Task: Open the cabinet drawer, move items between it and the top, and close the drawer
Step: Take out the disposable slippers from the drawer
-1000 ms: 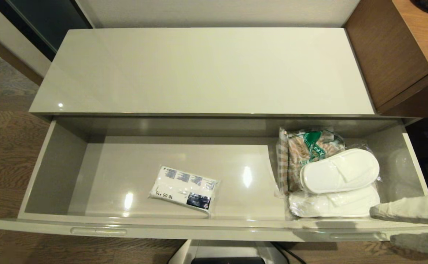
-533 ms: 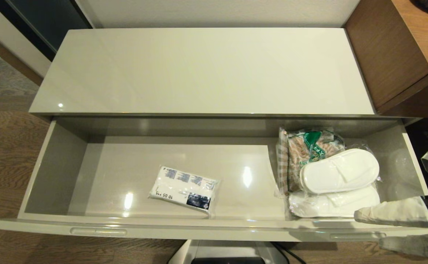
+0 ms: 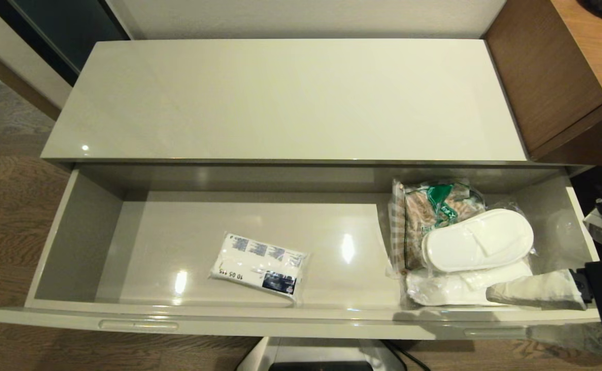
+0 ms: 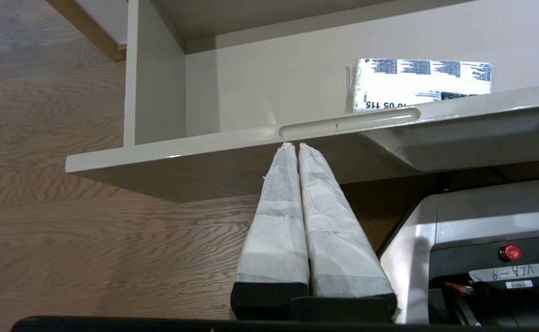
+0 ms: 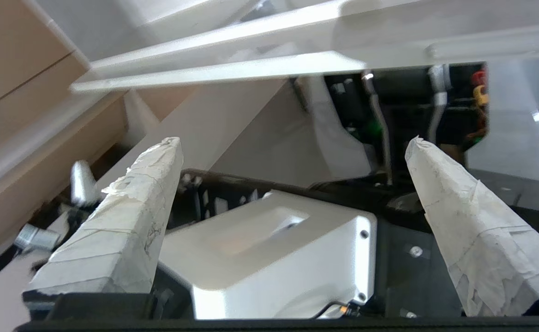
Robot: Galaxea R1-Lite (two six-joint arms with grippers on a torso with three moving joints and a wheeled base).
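Note:
The cabinet drawer [image 3: 280, 323] stands pulled wide open under the glossy top [image 3: 285, 98], which is bare. Inside, the tissue pack [image 3: 260, 265] lies left of the middle. The wrapped white slippers [image 3: 476, 239] lie stacked at the right end. My right gripper [image 3: 509, 315] is open at the drawer's front right corner. One taped finger [image 3: 533, 291] reaches over the inside beside the lower slipper, and the other sits outside, below the front rim. My left gripper [image 4: 295, 145] is shut and empty, its tips just under the left handle slot [image 4: 349, 123]. It is hidden in the head view.
A brown-and-green checked snack bag [image 3: 435, 203] lies under the slippers at the drawer's back right. A brown wood desk [image 3: 564, 67] stands right of the cabinet. The robot's base [image 4: 482, 240] sits below the drawer front, and wood floor [image 3: 7, 206] lies to the left.
My right gripper has slid left along the drawer's front right corner, nearer the lower slipper, and its black wrist has come into view. Drawer and items have not moved.

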